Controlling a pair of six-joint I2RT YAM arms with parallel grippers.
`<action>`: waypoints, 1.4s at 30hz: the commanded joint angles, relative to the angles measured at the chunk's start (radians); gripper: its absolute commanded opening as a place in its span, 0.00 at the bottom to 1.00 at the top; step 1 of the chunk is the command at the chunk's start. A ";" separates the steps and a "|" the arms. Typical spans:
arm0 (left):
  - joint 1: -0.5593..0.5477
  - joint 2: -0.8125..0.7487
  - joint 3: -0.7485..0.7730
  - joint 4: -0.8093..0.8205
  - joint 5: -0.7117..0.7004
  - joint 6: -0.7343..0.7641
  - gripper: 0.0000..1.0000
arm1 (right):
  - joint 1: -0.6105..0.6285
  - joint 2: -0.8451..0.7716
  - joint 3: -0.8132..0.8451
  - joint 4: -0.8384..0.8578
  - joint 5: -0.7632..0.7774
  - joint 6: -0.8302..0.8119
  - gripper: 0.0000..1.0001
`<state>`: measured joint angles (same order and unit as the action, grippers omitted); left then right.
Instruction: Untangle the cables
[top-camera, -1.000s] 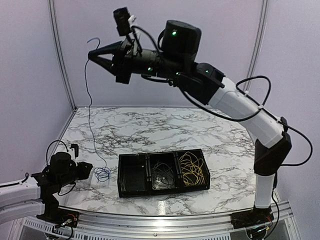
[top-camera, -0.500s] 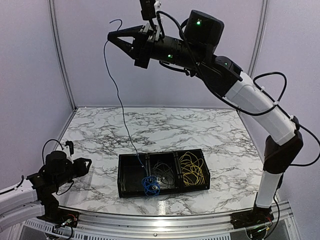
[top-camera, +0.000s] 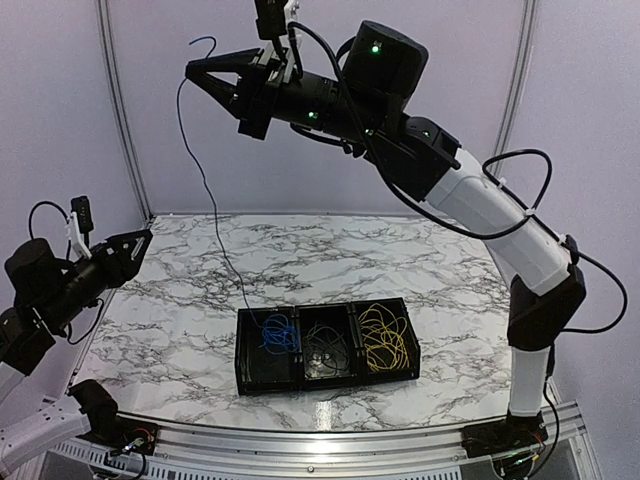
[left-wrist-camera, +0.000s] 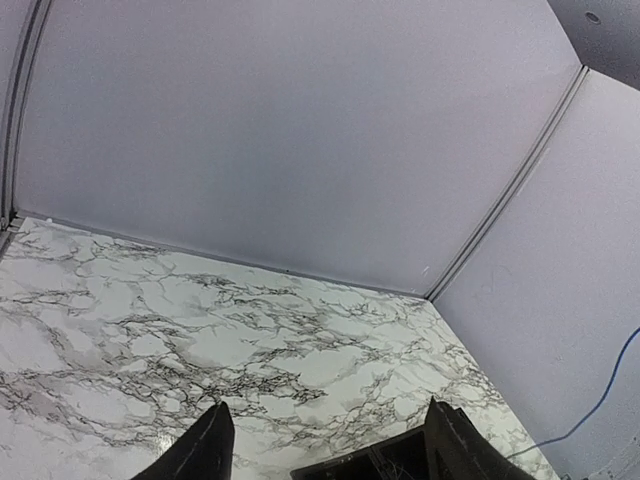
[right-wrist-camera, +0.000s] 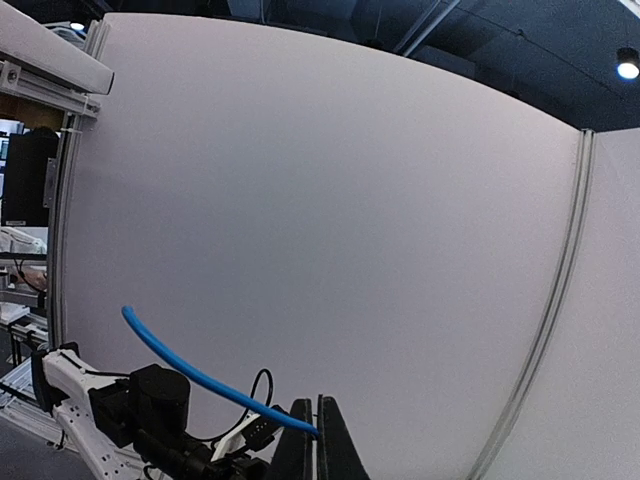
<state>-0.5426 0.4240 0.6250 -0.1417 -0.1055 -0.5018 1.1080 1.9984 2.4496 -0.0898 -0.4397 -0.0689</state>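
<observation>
My right gripper (top-camera: 190, 69) is raised high at the back left, shut on one end of the blue cable (top-camera: 205, 185). In the right wrist view the blue cable (right-wrist-camera: 200, 375) sticks out from the right gripper (right-wrist-camera: 318, 408). The strand hangs down to a blue coil (top-camera: 279, 332) in the left compartment of the black tray (top-camera: 330, 383). A dark grey cable (top-camera: 326, 345) lies in the middle compartment and a yellow cable (top-camera: 385, 340) in the right one. My left gripper (top-camera: 143, 246) hovers open and empty at the left, seen as the left gripper (left-wrist-camera: 330, 450) over the marble.
The marble table (top-camera: 430, 270) is fenced by pale walls with a metal post (top-camera: 118, 110) at the back left. The right arm (top-camera: 480, 205) arches over the tray. A length of blue cable (left-wrist-camera: 600, 400) crosses the right edge of the left wrist view.
The blue coil moved from the table left of the tray into the tray's left compartment. My left gripper let go, opened and rose. The right arm swung right, then back left a little.
</observation>
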 joint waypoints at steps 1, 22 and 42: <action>-0.004 0.031 0.082 -0.121 0.026 0.090 0.68 | 0.028 0.051 0.074 0.078 0.030 -0.007 0.00; -0.003 -0.048 0.115 -0.268 0.194 0.082 0.68 | 0.059 0.179 0.003 0.158 0.138 0.008 0.00; -0.004 0.177 0.144 -0.139 0.169 0.212 0.38 | 0.061 0.185 -0.044 0.131 0.111 0.022 0.00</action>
<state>-0.5426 0.5892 0.7376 -0.3405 0.1173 -0.3279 1.1690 2.2208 2.4004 0.0360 -0.3229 -0.0612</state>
